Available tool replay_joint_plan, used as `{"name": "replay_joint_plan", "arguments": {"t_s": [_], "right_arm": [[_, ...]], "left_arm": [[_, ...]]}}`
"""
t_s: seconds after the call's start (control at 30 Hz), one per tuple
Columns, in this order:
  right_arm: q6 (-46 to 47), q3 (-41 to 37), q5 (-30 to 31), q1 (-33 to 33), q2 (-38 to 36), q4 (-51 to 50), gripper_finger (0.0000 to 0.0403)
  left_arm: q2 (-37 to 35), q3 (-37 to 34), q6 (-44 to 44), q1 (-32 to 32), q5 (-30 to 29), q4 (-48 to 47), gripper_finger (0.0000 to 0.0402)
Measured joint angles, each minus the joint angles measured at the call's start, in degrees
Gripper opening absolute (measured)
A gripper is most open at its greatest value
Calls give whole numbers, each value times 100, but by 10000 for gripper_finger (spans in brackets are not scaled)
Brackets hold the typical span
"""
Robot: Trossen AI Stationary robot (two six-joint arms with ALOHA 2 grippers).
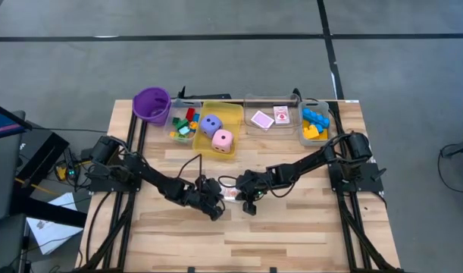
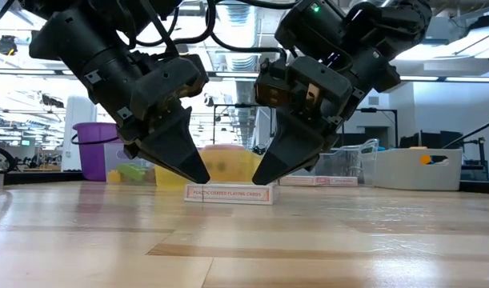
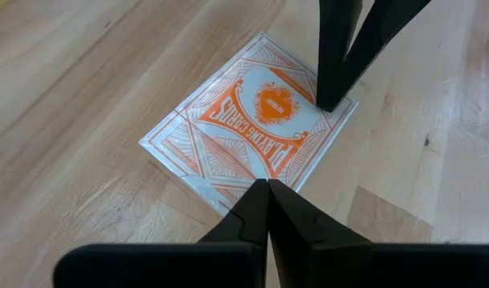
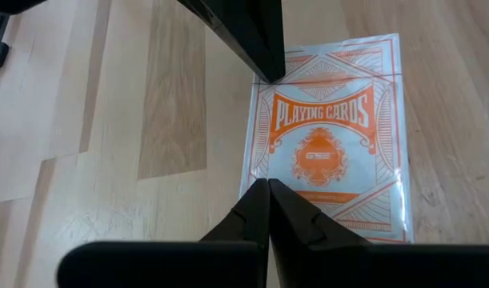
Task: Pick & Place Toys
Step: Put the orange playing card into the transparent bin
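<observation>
A pack of playing cards (image 1: 231, 194) with an orange-printed face lies flat on the wooden table near its middle. My left gripper (image 3: 268, 188) is shut and comes down on the pack's left end. My right gripper (image 4: 268, 186) is shut and comes down on its right end. In the low view the two dark tips meet the pack (image 2: 229, 194) from opposite sides, leaning toward each other. My left gripper sets its shut fingertips (image 2: 198, 175) on the pack's top face, right at its left edge (image 3: 246, 178). It slants down from the table's left. The pack lies flat on the table. My right gripper sets its shut fingertips (image 2: 262, 175) on the pack's top face at the opposite, right edge (image 4: 288, 189). It slants down from the table's right, with the pack flat beneath it.
Along the far edge stand a purple cup (image 1: 151, 105), a clear bin of mixed bricks (image 1: 183, 126), a yellow bin (image 1: 233, 114) with a purple and a pink die, a clear bin (image 1: 259, 101) with cards, and a bin with blue and yellow bricks (image 1: 315, 124). Bare wood lies nearer.
</observation>
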Motion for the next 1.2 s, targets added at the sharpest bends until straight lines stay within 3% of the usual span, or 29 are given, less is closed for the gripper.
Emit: {"name": "replay_joint_plan", "arguments": {"t_s": [1.2], "right_arm": [[-44, -4, 473, 6, -7, -2, 0]], "left_arm": [[2, 0, -121, -4, 623, 202, 0]]}}
